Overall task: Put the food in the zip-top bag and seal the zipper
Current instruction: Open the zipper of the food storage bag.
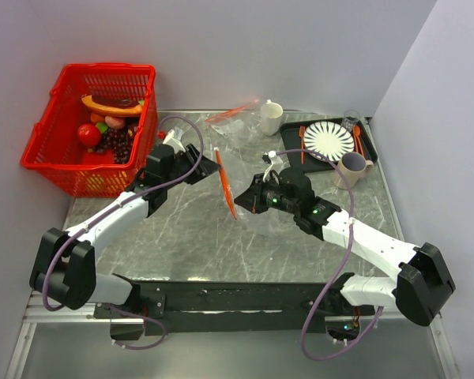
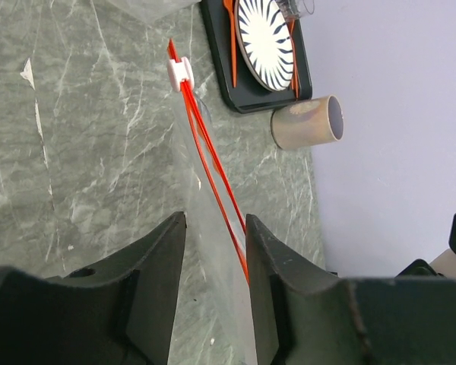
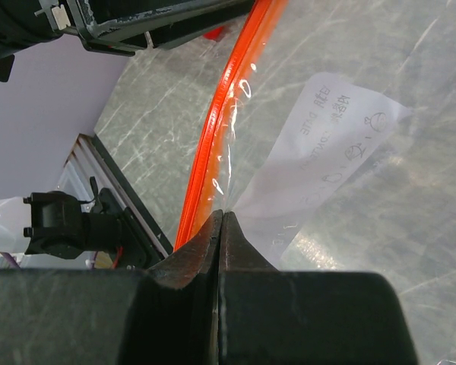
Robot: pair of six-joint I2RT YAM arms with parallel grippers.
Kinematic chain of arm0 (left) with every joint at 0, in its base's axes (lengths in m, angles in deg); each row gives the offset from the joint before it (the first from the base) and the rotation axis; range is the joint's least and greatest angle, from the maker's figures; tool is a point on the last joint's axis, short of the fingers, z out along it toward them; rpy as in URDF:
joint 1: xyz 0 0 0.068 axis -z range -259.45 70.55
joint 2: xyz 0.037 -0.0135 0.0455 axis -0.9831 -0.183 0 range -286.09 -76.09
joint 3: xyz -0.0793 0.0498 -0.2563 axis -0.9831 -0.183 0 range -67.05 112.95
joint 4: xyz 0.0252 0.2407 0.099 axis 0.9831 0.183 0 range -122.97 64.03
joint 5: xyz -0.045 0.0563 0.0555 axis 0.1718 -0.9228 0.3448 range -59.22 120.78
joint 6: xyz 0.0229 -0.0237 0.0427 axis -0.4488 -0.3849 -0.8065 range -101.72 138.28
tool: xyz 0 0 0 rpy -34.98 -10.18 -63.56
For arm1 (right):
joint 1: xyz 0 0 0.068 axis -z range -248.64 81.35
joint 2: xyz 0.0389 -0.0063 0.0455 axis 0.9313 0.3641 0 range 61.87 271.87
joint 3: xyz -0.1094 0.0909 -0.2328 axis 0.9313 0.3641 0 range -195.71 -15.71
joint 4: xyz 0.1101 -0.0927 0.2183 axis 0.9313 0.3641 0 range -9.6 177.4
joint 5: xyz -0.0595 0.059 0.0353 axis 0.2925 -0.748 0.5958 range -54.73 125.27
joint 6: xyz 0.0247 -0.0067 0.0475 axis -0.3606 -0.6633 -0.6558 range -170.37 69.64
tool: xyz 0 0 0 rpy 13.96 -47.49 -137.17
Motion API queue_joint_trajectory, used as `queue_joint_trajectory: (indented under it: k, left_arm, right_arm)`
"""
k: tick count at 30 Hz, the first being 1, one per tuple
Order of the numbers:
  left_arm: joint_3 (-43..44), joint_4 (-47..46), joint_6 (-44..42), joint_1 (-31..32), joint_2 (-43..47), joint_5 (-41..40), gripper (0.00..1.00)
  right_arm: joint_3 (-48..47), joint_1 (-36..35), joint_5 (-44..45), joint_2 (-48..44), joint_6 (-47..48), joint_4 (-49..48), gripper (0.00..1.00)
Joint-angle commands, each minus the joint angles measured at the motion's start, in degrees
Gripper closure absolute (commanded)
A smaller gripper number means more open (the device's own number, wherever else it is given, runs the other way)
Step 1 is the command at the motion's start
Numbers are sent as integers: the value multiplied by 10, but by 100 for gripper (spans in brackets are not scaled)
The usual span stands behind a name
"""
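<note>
A robot lab cell: plain grey walls [image 1: 221,47] box in a marble-patterned table [image 1: 197,237].

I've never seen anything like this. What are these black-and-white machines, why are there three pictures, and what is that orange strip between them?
These are two robot arms bolted to a marbled table. One picture looks down from above. The other two come from small cameras on each wrist, so dark fingers fill the bottom edge. The strip is the zipper of a clear zip-top bag. The right gripper is shut on the bag's edge, and the left gripper stands open around it. Toy food, including a red fruit and a grape bunch, lies in the red basket. A tray with a striped plate sits at the far right.
</note>
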Motion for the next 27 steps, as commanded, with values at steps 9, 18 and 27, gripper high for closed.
queue_joint_trajectory:
  k: [9,18,27]
  left_arm:
    - [16,-31,-3,4,7,5,55]
    - [12,-26,-5,4,20,4,49]
    - [10,-36,-3,4,11,11,54]
  right_arm:
    - [-1,4,6,-20,1,-15,100]
    - [5,7,4,-21,-7,-22,100]
    - [7,10,-2,-21,-8,-26,100]
